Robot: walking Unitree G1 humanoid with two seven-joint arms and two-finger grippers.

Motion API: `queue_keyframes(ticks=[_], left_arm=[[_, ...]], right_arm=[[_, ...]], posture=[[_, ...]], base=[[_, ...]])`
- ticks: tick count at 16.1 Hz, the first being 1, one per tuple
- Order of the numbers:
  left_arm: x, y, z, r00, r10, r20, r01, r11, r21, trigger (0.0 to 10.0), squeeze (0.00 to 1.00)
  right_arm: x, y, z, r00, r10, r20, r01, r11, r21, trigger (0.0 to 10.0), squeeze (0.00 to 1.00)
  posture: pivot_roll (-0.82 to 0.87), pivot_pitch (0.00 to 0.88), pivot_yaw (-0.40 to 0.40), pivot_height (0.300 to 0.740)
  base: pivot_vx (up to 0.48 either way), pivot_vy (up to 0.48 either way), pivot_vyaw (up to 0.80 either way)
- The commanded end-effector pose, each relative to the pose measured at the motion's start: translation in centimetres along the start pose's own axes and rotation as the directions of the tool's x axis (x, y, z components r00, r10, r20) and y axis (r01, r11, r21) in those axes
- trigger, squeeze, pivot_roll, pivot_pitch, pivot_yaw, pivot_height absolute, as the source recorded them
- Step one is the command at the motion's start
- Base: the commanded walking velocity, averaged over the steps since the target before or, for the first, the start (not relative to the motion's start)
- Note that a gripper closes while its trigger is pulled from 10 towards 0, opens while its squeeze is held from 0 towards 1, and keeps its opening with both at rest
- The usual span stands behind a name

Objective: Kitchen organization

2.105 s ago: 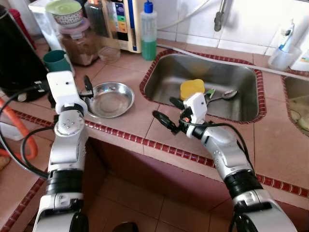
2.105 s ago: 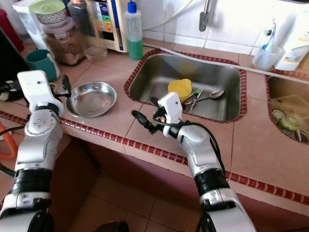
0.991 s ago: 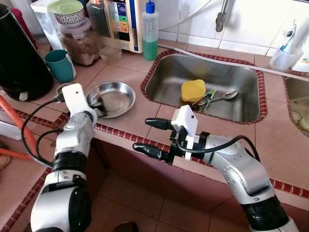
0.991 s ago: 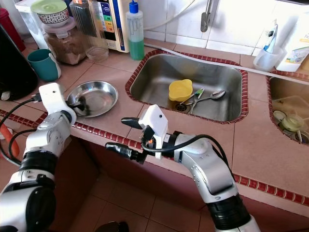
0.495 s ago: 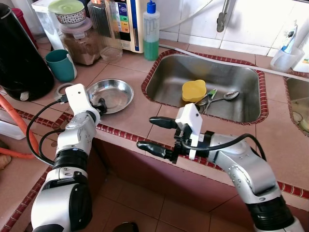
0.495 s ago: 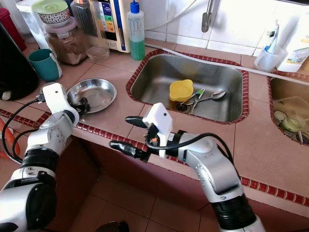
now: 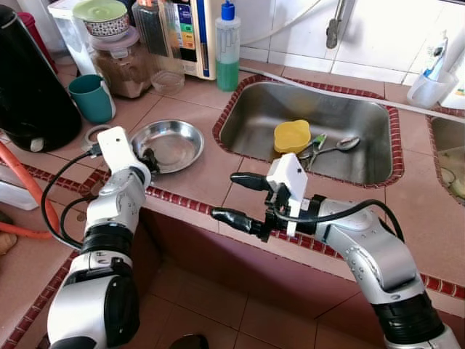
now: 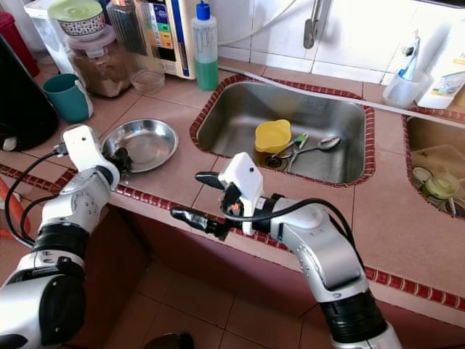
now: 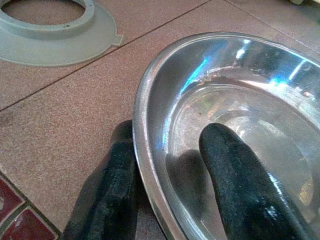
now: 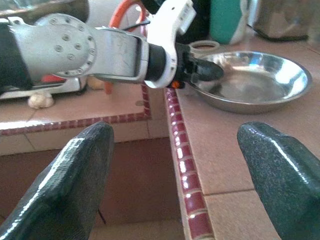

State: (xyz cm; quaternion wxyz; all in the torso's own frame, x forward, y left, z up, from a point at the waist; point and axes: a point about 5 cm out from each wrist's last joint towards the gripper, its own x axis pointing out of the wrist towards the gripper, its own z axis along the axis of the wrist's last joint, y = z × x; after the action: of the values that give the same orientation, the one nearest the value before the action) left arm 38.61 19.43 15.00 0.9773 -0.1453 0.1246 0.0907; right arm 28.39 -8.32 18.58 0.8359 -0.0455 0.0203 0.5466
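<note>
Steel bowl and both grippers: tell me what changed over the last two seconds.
The left gripper came down onto the steel bowl's near rim, one finger inside, one outside. The right gripper pulled back from the sink to the counter edge and turned toward the bowl, fingers wide open. The bowl stayed put, and so did the yellow lid in the sink.

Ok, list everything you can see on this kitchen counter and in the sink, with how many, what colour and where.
Steel bowl: one, silver, on the counter left of the sink.
Sinks: two, steel, set into the counter.
Yellow cup: one, yellow, in the sink.
Spoon: one, silver, in the sink beside the cup.
Soap bottle: one, green liquid, blue cap, behind the sink's left corner.
Teal mug: one, teal, far left of the counter.
Jar: one, brown contents, behind the mug.
Ring: one, pale green, flat beside the bowl.
Left gripper: fingers astride the bowl's rim.
Right gripper: open, over the counter's front edge.
</note>
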Motion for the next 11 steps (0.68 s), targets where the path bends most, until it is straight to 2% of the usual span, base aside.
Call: queue_keyframes(ticks=[1, 6, 11], left_arm=[[0.1, 0.3, -0.2, 1.000, 0.027, 0.009, -0.027, 0.999, 0.024, 0.0, 0.00], [-0.1, 0.1, -0.2, 0.999, 0.000, 0.044, -0.001, 1.000, 0.012, 0.0, 0.00], [-0.6, -0.5, 1.3, 0.980, -0.023, 0.198, 0.017, 0.999, 0.035, 0.0, 0.00]], right_arm=[[0.0, -0.3, 0.3, 1.000, -0.015, 0.002, 0.015, 1.000, -0.017, 10.0, 0.00], [0.0, -0.7, 0.1, 0.999, -0.046, -0.009, 0.046, 0.999, -0.021, 10.0, 0.00], [0.2, -1.7, -0.1, 0.991, -0.132, -0.011, 0.132, 0.991, 0.003, 10.0, 0.00]], posture=[[0.00, 0.126, 0.048, 0.740], [0.00, 0.129, 0.047, 0.740], [0.01, 0.129, 0.047, 0.740]], base=[[0.000, 0.000, 0.00], [0.000, 0.000, 0.00], [0.000, 0.000, 0.00]])
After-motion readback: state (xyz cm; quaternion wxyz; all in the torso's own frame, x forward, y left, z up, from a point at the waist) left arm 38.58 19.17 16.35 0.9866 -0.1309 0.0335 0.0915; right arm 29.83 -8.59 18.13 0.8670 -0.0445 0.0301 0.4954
